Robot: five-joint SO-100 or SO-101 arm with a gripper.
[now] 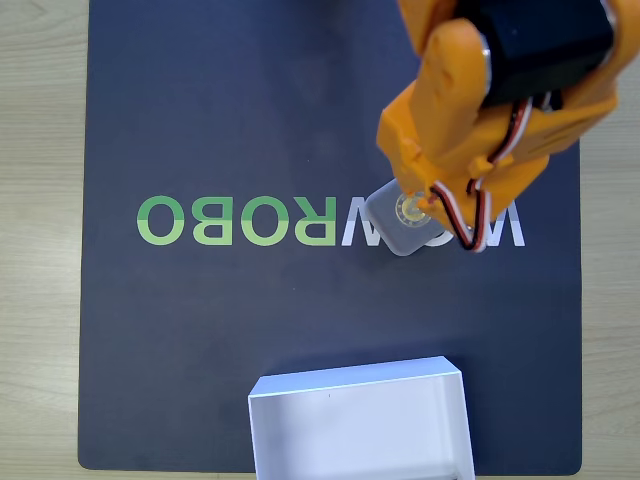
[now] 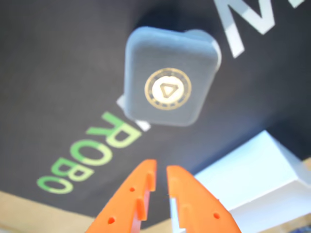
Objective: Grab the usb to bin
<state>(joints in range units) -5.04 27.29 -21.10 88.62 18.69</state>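
**Orange arm over the case on the dark mat**

The landmark here is the dark mat printed with green and white letters, lying on a pale wooden table.

In the fixed view, the usb lies on the mat at the point where the green letters give way to white ones, right of the mat's middle. It looks pale grey under the light, with a round gold emblem on top. The orange arm reaches in from the mat's upper right corner and covers the upper right part of the case; red, white and black wires hang from the arm just beside it.

The bin, a shallow white box, sits at the mat's lower edge, well apart from the case and below it in the fixed view.

In the wrist view, the usb shows its rounded-square top and the gold ring with a triangle at its centre. The gripper enters from the bottom edge, its two orange fingers almost together with only a narrow slit between the tips, and nothing between them. The tips stand short of the case and do not touch it. A corner of the bin shows to the right of the fingers.
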